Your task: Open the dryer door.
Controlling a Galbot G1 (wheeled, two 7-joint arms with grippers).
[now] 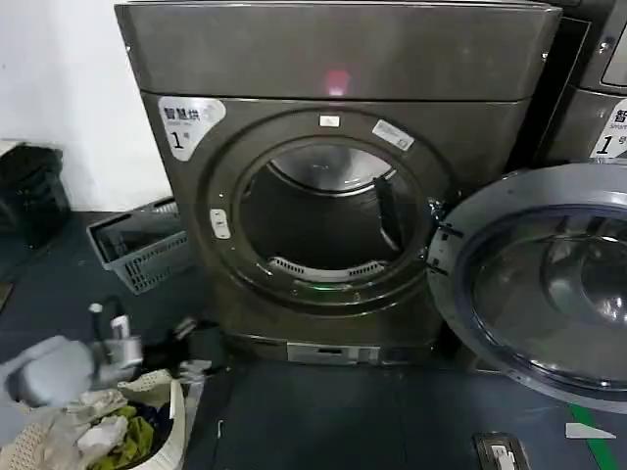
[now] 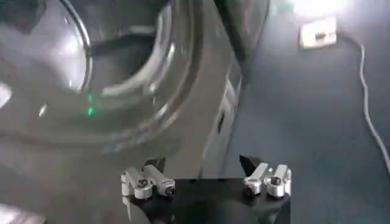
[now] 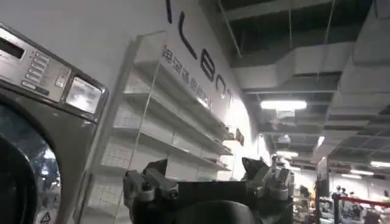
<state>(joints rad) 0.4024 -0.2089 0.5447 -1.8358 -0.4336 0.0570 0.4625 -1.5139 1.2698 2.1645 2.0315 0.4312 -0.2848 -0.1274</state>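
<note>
The dryer [image 1: 333,59] is a big dark grey machine with a white label marked "1" and a pink light on its top panel. Its drum opening [image 1: 323,215] is uncovered. The dryer door [image 1: 549,284], a chrome ring around dark glass, stands swung wide to the right with its inner side facing me. My left gripper [image 1: 110,318] is low at the left, apart from the dryer. In the left wrist view this gripper [image 2: 202,165] is open and empty, facing the dryer's lower front [image 2: 122,128]. My right gripper [image 3: 204,165] is open and empty, pointing up at wall shelves.
A grey plastic basket [image 1: 142,245] stands left of the dryer. A laundry basket with clothes [image 1: 108,426] sits at the front left. A second like machine [image 1: 598,88] stands at the right. A white socket strip [image 2: 318,31] with a cable lies on the dark floor.
</note>
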